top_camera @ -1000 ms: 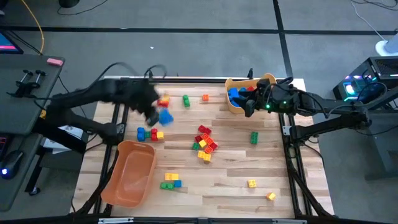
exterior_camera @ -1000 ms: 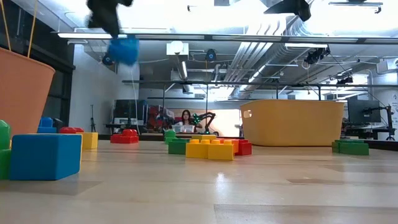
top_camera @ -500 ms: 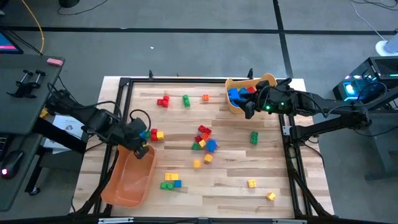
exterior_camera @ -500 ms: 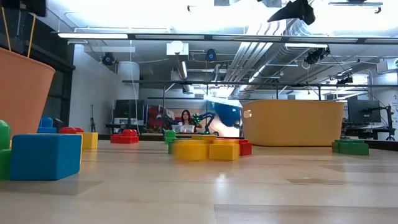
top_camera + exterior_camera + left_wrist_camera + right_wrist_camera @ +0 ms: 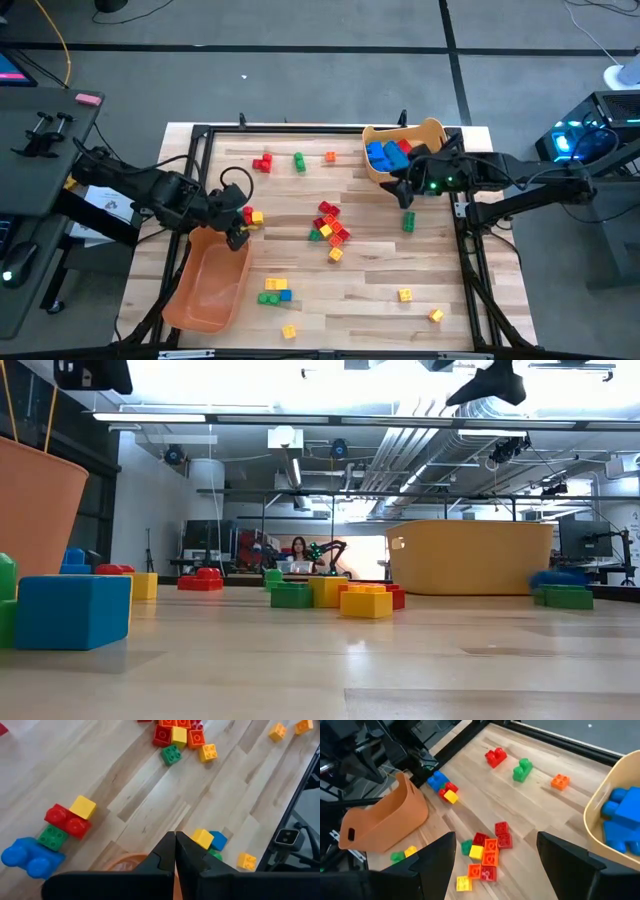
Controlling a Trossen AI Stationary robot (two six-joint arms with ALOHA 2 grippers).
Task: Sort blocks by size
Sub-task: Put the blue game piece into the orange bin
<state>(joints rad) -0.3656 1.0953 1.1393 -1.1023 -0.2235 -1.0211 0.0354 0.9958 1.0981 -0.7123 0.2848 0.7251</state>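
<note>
Blocks [image 5: 385,152] fill the yellow bin [image 5: 432,129]; left gripper [image 5: 235,232] closed empty, right gripper [image 5: 398,188] spread apart.

— What sort of place are you working in?
— You're in a robotics lab. Your wooden tabletop [image 5: 380,270] sits inside a black metal frame [image 5: 300,128] on grey carpet [image 5: 300,60].
— And beyond it?
— Exposed ceiling ducts [image 5: 400,450], strip lights [image 5: 250,418], a lit computer tower [image 5: 585,135], and a seated person [image 5: 298,555] beside another robot arm [image 5: 328,550].
</note>
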